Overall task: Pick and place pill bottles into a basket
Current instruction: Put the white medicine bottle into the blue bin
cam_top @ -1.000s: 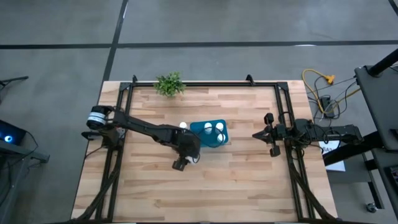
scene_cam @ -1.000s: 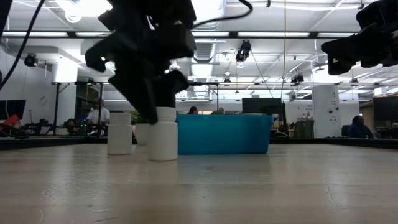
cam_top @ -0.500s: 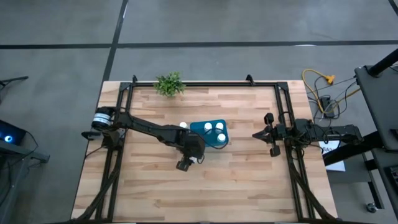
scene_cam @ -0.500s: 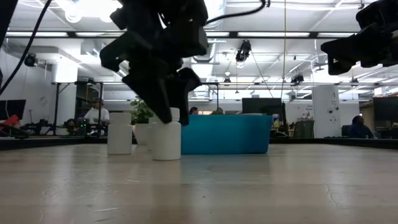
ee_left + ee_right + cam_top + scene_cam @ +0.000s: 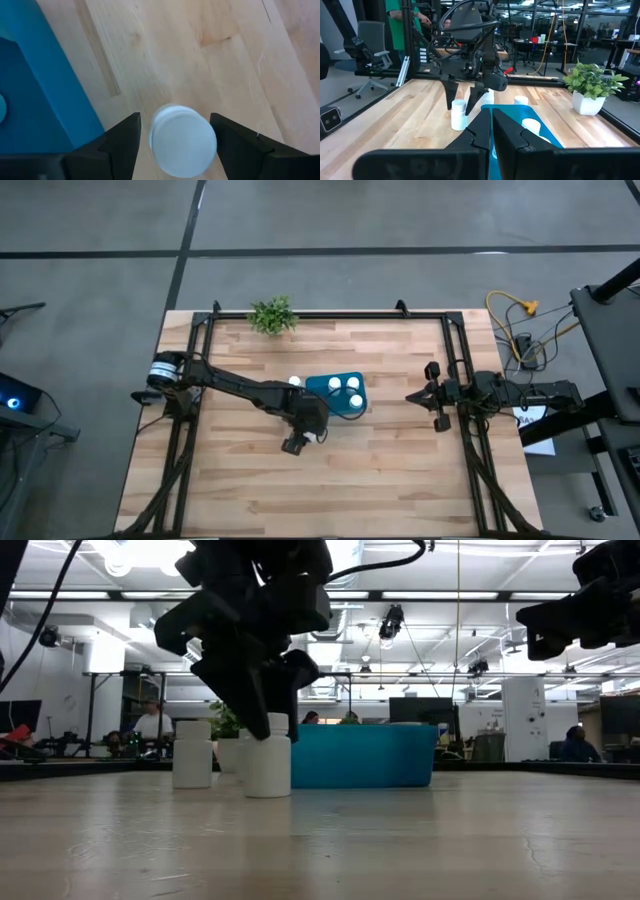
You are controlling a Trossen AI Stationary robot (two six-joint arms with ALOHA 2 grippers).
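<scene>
Fingers of my left gripper [image 5: 175,145] stand open, straddling an upright pill bottle [image 5: 183,140] without touching it; my right gripper [image 5: 432,396] waits shut at the desk's [image 5: 400,480] right edge. Teal basket [image 5: 338,396] sits mid-desk, three bottles [image 5: 343,390] inside; the straddled bottle stands just beside its near-left corner

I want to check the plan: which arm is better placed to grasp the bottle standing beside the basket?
Left. Its end effector is open around that bottle; the right end effector waits shut near the table's edge.
</scene>
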